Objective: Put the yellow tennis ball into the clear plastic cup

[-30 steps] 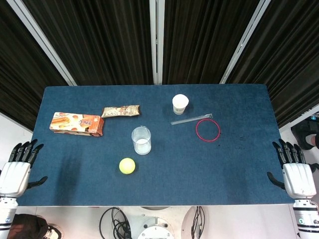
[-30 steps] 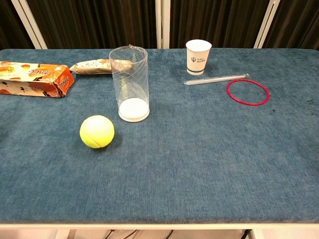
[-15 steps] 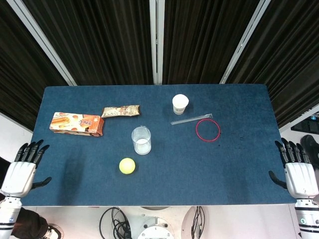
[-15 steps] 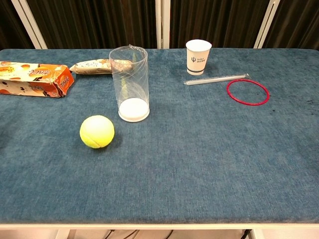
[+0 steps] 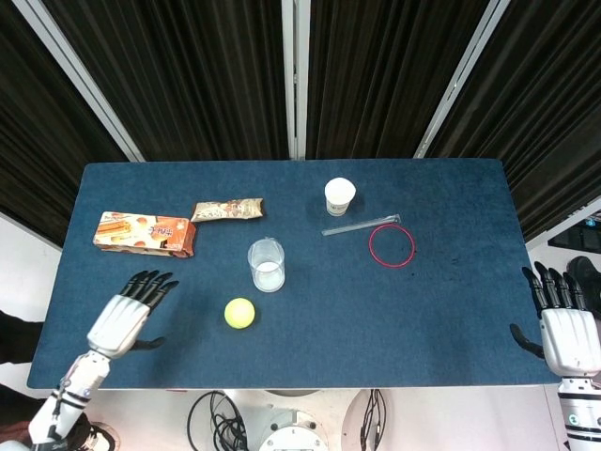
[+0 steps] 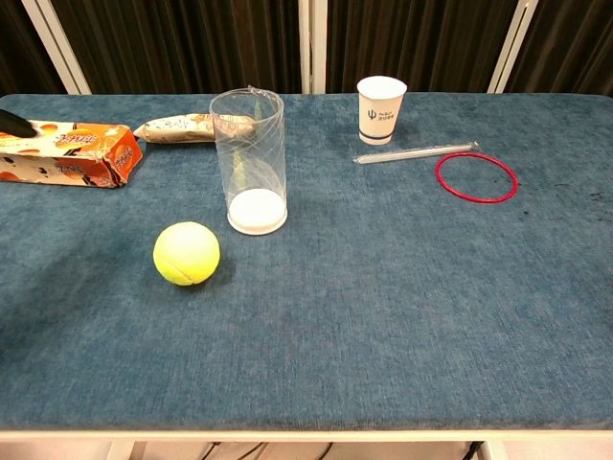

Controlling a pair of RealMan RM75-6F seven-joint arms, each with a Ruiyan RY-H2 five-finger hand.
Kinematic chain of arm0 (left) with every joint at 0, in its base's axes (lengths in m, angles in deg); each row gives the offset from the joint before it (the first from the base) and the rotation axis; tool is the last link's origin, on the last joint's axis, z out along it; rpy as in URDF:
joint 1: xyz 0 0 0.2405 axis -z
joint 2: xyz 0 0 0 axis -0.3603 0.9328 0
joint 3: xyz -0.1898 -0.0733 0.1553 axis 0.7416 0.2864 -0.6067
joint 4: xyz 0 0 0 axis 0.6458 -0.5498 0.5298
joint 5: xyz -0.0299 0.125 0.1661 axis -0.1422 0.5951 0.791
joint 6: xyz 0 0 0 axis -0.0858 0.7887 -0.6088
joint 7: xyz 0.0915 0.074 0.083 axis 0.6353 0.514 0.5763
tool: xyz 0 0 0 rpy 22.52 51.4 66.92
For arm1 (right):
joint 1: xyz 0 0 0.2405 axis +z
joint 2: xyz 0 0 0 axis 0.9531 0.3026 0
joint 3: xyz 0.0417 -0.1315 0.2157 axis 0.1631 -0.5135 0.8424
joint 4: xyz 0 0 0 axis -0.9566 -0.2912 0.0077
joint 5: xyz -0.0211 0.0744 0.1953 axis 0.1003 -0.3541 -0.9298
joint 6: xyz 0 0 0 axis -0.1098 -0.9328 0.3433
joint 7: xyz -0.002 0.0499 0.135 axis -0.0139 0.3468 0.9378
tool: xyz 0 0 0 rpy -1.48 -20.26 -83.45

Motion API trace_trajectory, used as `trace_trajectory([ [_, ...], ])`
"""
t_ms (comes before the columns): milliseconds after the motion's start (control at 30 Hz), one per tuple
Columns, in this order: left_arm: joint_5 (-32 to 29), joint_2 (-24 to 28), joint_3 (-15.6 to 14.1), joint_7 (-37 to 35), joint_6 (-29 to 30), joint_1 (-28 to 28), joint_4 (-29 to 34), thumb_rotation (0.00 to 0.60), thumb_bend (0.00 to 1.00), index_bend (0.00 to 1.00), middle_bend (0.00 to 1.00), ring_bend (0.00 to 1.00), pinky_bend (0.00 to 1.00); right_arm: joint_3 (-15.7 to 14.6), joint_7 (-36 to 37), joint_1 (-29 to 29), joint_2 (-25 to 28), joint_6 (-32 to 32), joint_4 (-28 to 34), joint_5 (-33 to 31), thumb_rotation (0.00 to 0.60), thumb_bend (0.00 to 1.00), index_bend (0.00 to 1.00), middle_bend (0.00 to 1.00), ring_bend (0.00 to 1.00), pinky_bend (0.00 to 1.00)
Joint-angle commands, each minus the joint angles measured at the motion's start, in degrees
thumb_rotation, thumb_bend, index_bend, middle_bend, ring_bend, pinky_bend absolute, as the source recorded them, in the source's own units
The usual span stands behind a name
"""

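A: We locate the fuzzy yellow tennis ball (image 5: 239, 313) on the worktop (image 5: 441, 310), right of our left hand (image 5: 124, 319).

B: Fingers spread, empty. The ribbed clear plastic cup (image 5: 267, 265) stands upright just beyond.

In the chest view the left hand (image 6: 13, 122) shows only as a dark fingertip at the left edge, which also crops the orange snack box (image 6: 59, 153).
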Motion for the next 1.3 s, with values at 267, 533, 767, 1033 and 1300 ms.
trace_trajectory([
  [267,1.01,-9.81,0.90,-3.07,-6.52,7.37,-5.22,0.600,0.06,0.14,0.11,0.04,0.20,0.18,1.68,-1.03,1.06,-1.29,-0.27,-0.33,0.600,0.19,0.00,0.00,0.00,0.00],
  [533,-0.18,-14.04,0.82,-3.62,-9.21,10.33,-7.80,0.600,0.07,0.15,0.13,0.05,0.20,0.10,2.76,-0.98,1.12,-0.66,-0.94,-0.40,0.600,0.19,0.00,0.00,0.00,0.00],
  [767,-1.72,-17.13,0.66,-3.75,-11.52,12.34,-11.64,0.600,0.09,0.22,0.18,0.15,0.34,0.08,3.55,-1.21,1.53,-0.58,-1.13,-0.63,0.600,0.20,0.00,0.00,0.00,0.00],
  [1033,-2.21,-20.03,-0.04,-3.57,-12.41,13.86,-15.91,0.600,0.17,0.27,0.25,0.23,0.46,-0.03,4.45,-1.53,1.73,-0.19,-1.56,-1.25,0.600,0.20,0.00,0.00,0.00,0.00],
  [1300,-1.05,-23.43,-0.30,-4.84,-8.15,13.77,-21.33,0.600,0.25,0.42,0.42,0.39,0.63,0.09,5.24,-1.25,1.65,0.81,-2.13,-1.76,0.600,0.20,0.00,0.00,0.00,0.00],
])
